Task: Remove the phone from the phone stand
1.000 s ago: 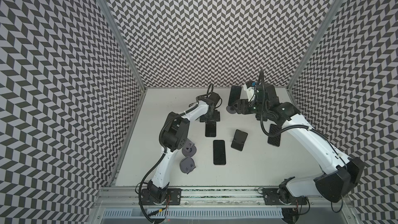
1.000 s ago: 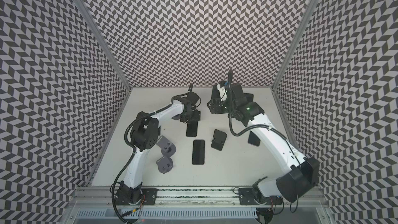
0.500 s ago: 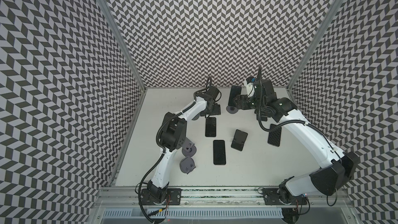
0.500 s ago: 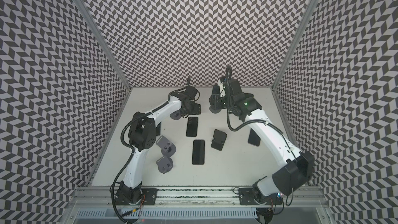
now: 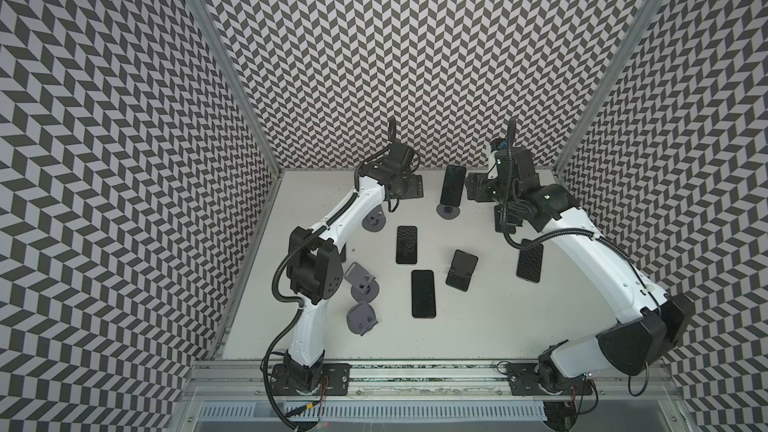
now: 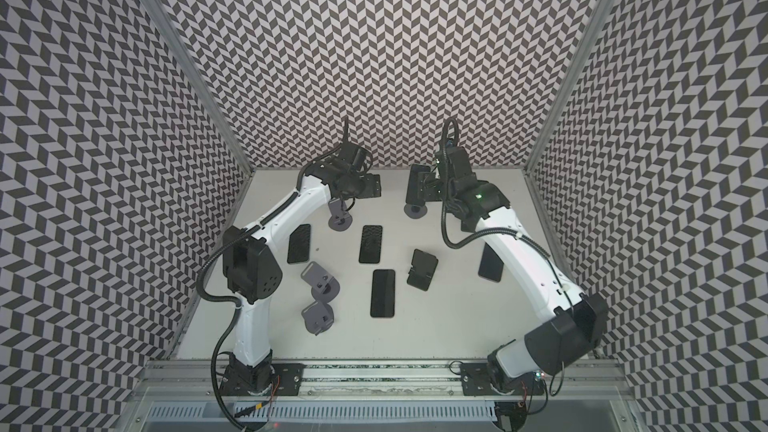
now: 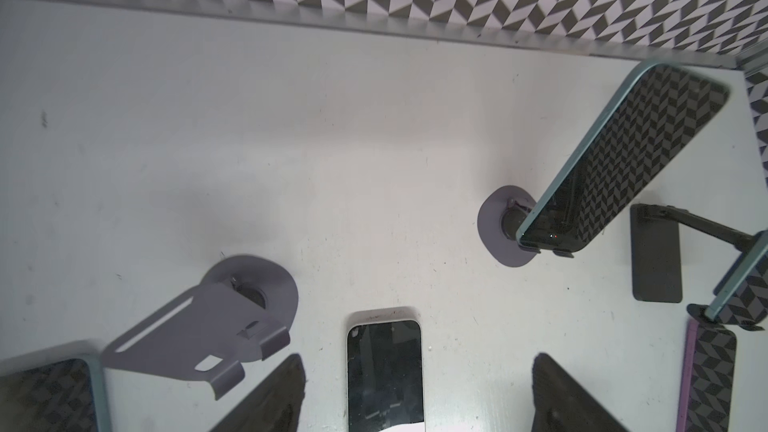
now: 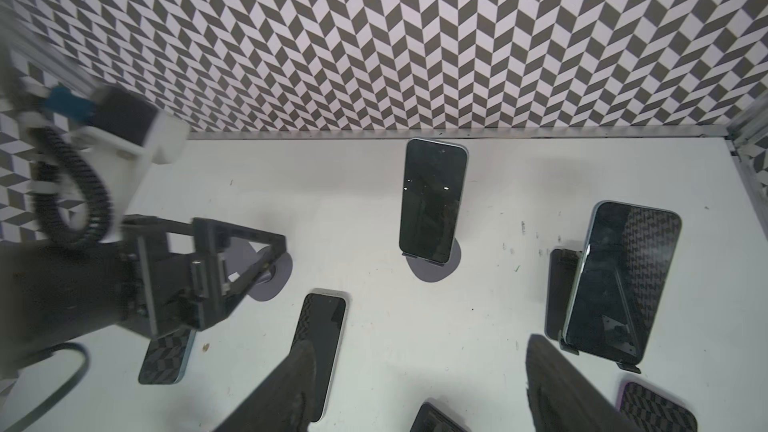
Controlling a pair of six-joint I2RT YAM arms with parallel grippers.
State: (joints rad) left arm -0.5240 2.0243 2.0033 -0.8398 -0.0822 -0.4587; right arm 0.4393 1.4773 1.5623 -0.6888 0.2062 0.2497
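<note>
A dark phone (image 5: 452,185) (image 6: 415,187) leans upright on a grey phone stand (image 5: 449,211) (image 6: 415,210) at the back middle of the table. In the right wrist view this phone (image 8: 432,197) faces me, on its stand (image 8: 436,272). In the left wrist view the phone (image 7: 623,160) shows from the side over the stand's round base (image 7: 496,234). My left gripper (image 5: 409,187) (image 7: 415,409) hovers left of it, open and empty. My right gripper (image 5: 478,191) (image 8: 419,405) hovers just right of it, jaws apart, nothing between them.
A second phone (image 8: 623,280) leans on a black stand under the right arm. Flat phones (image 5: 406,245) (image 5: 423,293) (image 5: 530,261) (image 6: 299,243) lie on the table. Three empty grey stands (image 5: 374,222) (image 5: 363,280) (image 5: 361,317) stand on the left, a black stand (image 5: 461,270) mid-table. The back wall is close.
Both grippers have moved toward the back wall, to either side of the standing phone. The right jaws have spread apart. The left jaws keep the same width.
</note>
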